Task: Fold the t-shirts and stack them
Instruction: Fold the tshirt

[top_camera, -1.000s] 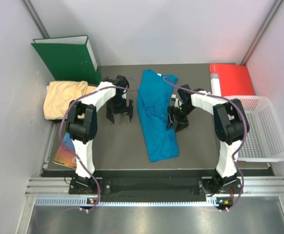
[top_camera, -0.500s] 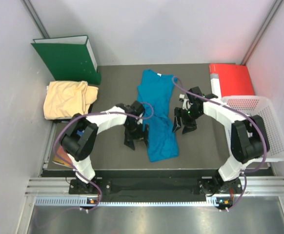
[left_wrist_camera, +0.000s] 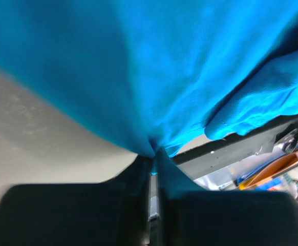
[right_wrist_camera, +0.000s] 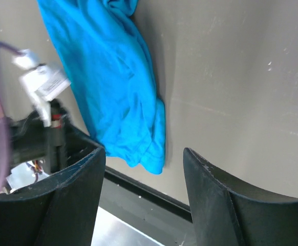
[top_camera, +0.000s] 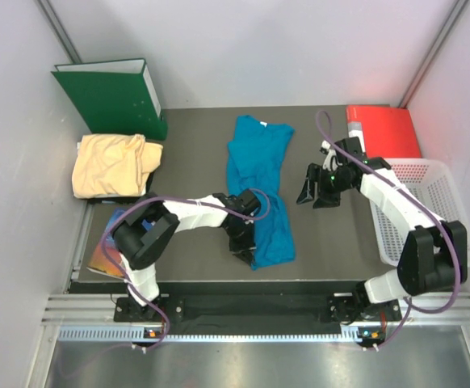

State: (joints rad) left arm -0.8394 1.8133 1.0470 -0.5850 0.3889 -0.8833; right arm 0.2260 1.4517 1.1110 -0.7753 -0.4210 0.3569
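from above, the teal shirt (top_camera: 259, 182) lies stretched lengthwise down the middle of the dark counter (top_camera: 195, 153), collar toward the far wall, hem near the front edge, the cloth rumpled and narrowed at its middle. the yellow shirt (top_camera: 112, 164) sits folded in a compact bundle at the far left of the counter, just in front of the green binder (top_camera: 110, 97) standing upright in the corner. a red folder (top_camera: 384, 129) lies in the far right corner, and a white basket (top_camera: 433, 214) rests along the right side. the left gripper (top_camera: 244, 243) is down low at the left edge of the teal shirt close to the hem, touching the cloth. the right gripper (top_camera: 319, 188) hangs over bare counter to the right of the shirt, apart from it.

from the left wrist, the teal shirt (left_wrist_camera: 164, 61) fills most of the view, and its cloth gathers to a point where the left gripper (left_wrist_camera: 153, 154) has its fingers pressed together on a pinch of the fabric. pale counter (left_wrist_camera: 31, 133) shows under the lifted edge.

from the right wrist, the right gripper (right_wrist_camera: 142, 154) has its fingers spread wide with nothing between them. the teal shirt (right_wrist_camera: 113, 77) lies on the counter (right_wrist_camera: 231, 77) beyond, clear of the fingers, and part of the left arm (right_wrist_camera: 36, 136) shows at the left beside the cloth.
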